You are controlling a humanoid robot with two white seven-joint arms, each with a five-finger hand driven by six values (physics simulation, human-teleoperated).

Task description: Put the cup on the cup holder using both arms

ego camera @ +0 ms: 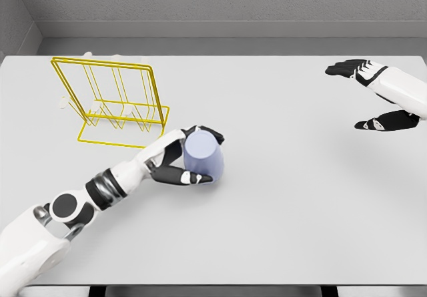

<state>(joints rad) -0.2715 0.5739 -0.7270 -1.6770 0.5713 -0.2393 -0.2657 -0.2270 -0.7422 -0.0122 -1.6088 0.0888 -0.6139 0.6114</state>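
A pale lavender cup (202, 154) stands on the white table, just right of and below the yellow wire cup holder (113, 100). My left hand (193, 155) reaches in from the lower left and wraps the cup, black fingers over its top rim and thumb under its near side. The cup holder stands at the table's back left, its base frame lying flat. My right hand (365, 97) hovers at the far right with fingers spread, holding nothing, well away from the cup.
The white table (287, 210) stretches wide between the two hands. A grey wall runs behind its far edge. The table's front edge lies near the bottom of the view.
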